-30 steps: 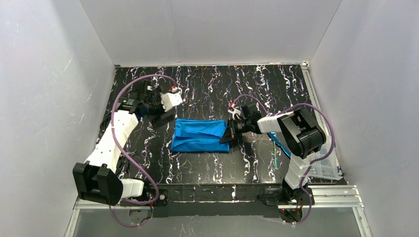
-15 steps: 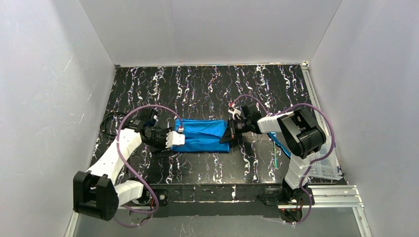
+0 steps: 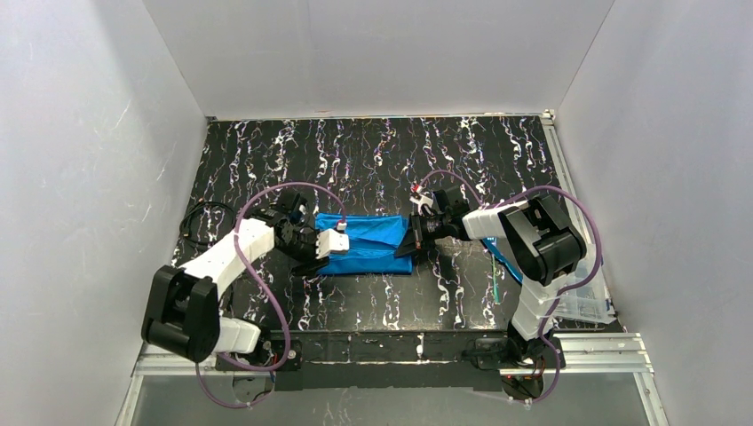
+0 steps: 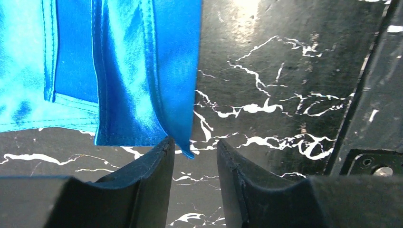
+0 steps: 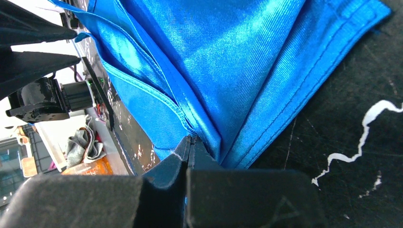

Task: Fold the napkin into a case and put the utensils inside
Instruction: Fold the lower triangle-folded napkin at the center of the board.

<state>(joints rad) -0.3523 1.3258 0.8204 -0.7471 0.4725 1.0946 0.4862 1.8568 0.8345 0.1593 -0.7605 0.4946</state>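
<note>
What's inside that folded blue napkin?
Only more blue layers and stitched hems show at the open edges of the napkin in both wrist views, and nothing pokes out. Its own top layer covers the middle, so anything tucked deep inside cannot be seen.

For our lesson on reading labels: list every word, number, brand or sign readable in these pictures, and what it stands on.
No text can be read.
The napkin is plain; the table shows only white veining; the clutter past its edge in the right wrist view is too blurred.

Bright blue napkin point(image 3: 377, 241) folded flat in layers, slender utensils point(image 3: 506, 264) apart to its right
</note>
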